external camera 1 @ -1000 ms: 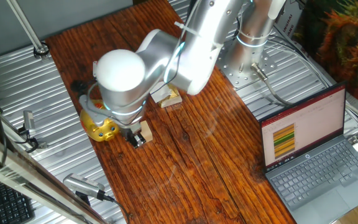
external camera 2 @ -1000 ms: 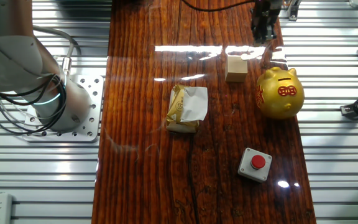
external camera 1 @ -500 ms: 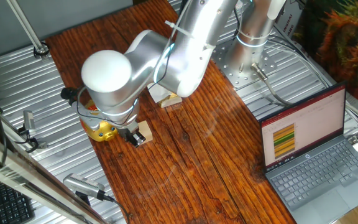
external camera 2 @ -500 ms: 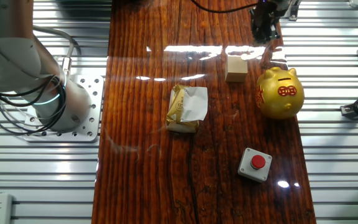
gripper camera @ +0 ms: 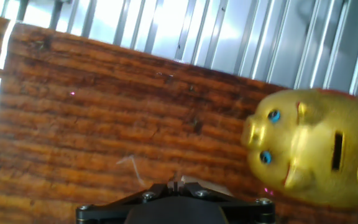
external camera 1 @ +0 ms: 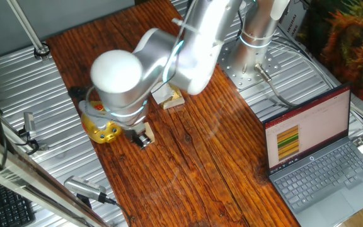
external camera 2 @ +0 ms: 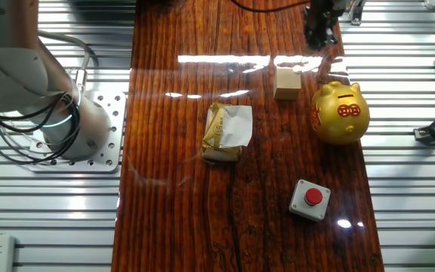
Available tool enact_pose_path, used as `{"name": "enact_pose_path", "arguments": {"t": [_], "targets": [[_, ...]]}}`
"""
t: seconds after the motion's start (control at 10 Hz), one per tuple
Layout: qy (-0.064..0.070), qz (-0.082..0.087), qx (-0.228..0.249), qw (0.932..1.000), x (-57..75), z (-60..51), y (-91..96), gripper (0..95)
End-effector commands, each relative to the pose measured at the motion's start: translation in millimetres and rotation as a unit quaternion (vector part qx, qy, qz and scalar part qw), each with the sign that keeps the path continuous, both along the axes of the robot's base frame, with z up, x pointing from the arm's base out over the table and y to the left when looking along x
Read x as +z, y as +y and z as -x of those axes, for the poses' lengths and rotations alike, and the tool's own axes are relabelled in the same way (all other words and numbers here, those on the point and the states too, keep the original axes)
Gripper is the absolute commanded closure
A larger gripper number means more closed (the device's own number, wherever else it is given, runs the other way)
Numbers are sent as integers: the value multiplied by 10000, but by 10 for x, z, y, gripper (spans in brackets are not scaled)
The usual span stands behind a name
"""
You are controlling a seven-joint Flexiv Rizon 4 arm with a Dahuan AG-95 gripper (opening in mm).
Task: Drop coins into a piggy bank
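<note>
Facing piggy bank (gripper camera: 316, 146), fingers (gripper camera: 174, 184) seemingly closed

One fixed view looks down steeply from beyond the table's corner, with an open silver laptop (external camera 1: 314, 151) at four o'clock. The other fixed view looks almost straight down from above. Both share the dark wooden plank table (external camera 1: 194, 157) (external camera 2: 172, 189) and shiny gold pig-shaped bank (external camera 1: 101, 128) (external camera 2: 340, 113). The hand view hangs close above the planks, the pig (gripper camera: 309, 146) at three o'clock.
</note>
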State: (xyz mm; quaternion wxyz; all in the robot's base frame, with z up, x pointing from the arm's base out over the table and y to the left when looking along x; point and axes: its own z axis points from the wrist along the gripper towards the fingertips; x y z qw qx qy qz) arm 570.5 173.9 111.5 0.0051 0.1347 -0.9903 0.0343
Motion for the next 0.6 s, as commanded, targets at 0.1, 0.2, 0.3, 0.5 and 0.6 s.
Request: {"name": "enact_pose_path", "arguments": {"t": [0.1, 0.2, 0.3, 0.5, 0.6], "targets": [[21, 39, -43, 10000, -35, -29, 90, 950], [12, 77, -53, 10000, -57, -4, 153, 950], [24, 85, -64, 9999, -80, -5, 201, 950], [24, 117, -103, 9999, -96, 48, 310, 950], [25, 153, -91, 9998, -116, 71, 320, 950]]}}
